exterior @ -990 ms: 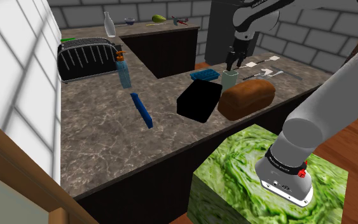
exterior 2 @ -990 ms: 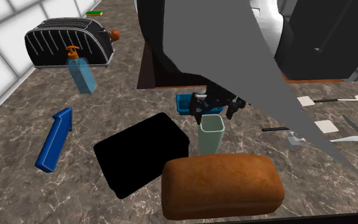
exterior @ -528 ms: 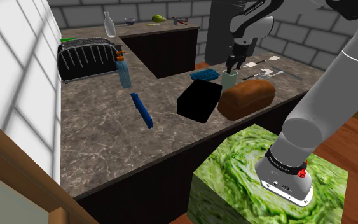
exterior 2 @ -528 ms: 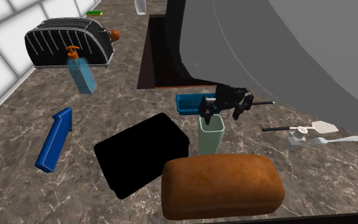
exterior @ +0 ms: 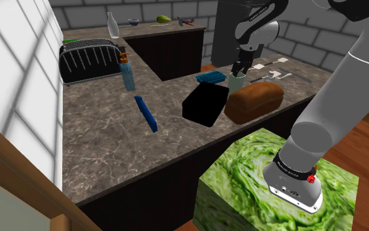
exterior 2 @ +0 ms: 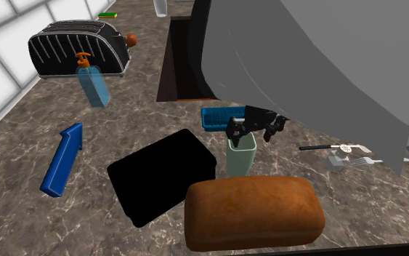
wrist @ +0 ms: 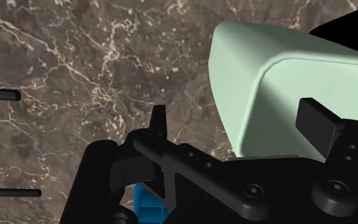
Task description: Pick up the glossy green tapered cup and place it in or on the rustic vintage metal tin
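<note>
Pale green cup [exterior 2: 241, 156] stands upright on the marbled tabletop [exterior: 104, 131], mouth up and long axis vertical, narrowing toward its base. You find it between the brown loaf [exterior 2: 252, 212], the black box [exterior 2: 163, 174] and a blue tray [exterior 2: 217, 116]. Claw [exterior 2: 249, 135] is released, at the rim. The wrist view gives you the detail: one finger [wrist: 316, 119] inside the mouth, the other outside the wall, both apart from it.

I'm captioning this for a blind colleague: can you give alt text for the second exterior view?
A black gripper, fingers apart, hangs at the rim of a pale green cup on a marbled brown counter. A black box and a brown loaf lie beside the cup; a toaster stands farther back.
</note>
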`<state>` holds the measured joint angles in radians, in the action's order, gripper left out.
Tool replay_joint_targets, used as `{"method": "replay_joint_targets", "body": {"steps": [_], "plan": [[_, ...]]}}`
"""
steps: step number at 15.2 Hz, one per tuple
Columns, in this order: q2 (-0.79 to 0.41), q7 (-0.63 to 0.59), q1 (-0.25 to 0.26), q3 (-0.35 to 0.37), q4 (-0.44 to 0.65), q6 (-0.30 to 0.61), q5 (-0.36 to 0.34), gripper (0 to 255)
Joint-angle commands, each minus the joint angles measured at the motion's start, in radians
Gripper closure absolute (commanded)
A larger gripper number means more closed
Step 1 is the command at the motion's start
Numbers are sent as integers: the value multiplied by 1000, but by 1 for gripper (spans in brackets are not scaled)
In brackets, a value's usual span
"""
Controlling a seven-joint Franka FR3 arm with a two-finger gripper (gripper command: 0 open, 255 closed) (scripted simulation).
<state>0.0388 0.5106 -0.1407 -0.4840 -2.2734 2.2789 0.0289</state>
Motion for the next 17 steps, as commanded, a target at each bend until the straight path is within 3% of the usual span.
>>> {"method": "replay_joint_targets", "body": {"steps": [1, 3, 4, 13, 17], "plan": [[0, 0, 0, 0, 0, 1, 0, 0], [0, 0, 0, 0, 0, 0, 0, 0], [0, 0, 0, 0, 0, 0, 0, 255], [0, 0, 0, 0, 0, 1, 0, 255], [31, -16, 0, 3, 26, -53, -19, 255]]}}
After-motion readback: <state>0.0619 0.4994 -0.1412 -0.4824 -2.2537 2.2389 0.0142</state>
